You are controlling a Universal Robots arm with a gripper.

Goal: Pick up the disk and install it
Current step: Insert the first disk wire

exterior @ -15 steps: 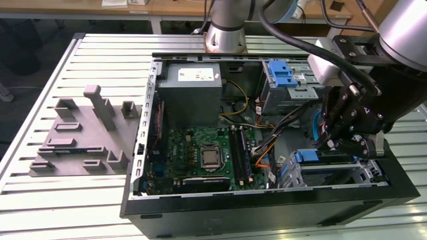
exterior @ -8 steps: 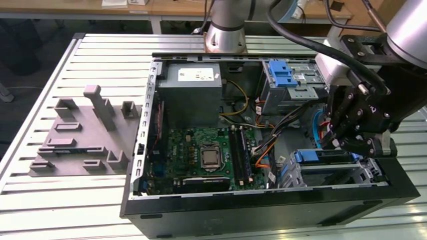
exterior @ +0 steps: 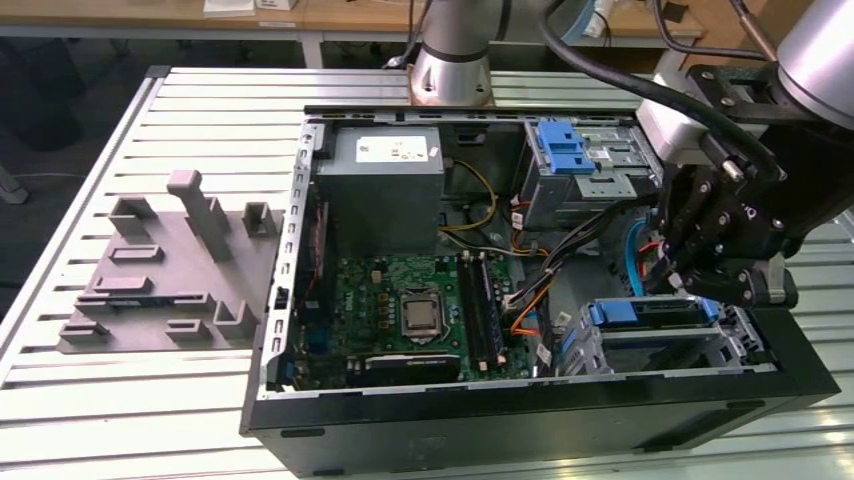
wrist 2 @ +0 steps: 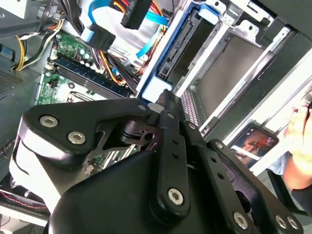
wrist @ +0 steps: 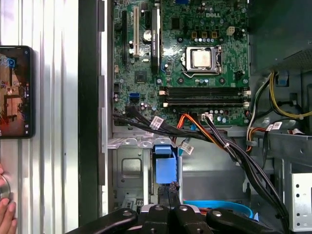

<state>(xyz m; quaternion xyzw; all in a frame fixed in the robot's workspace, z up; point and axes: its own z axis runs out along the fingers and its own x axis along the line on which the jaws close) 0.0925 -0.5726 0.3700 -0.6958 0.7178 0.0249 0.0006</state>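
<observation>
The disk (exterior: 650, 312) is sitting edge-up in the lower bay of the open case (exterior: 534, 420), at the exterior view's right, with its blue carrier end facing out. The end effector (exterior: 690, 288) is hanging just over that end. In both wrist views its fingers (wrist: 168, 194) are looking pressed together, with nothing between them, and the tips are touching or nearly touching the blue carrier (wrist 2: 155, 88).

By my reading, the disk is being seated in the bay. Doing this well is calling for a push straight along the bay rails and centred on the carrier end, so the frame is not tilting or jamming.

Black and orange cables (wrist: 219, 141) are running from the motherboard (wrist: 195, 58) close past the bay mouth and are risking a snag. A second blue-latched cage (exterior: 581, 150) is standing further back in the case. On the tabletop (exterior: 200, 400) a grey fixture (exterior: 160, 270) is lying well apart from the case, while a phone (wrist: 14, 90) and a person's hand (wrist: 6, 207) are resting just outside the case wall.
</observation>
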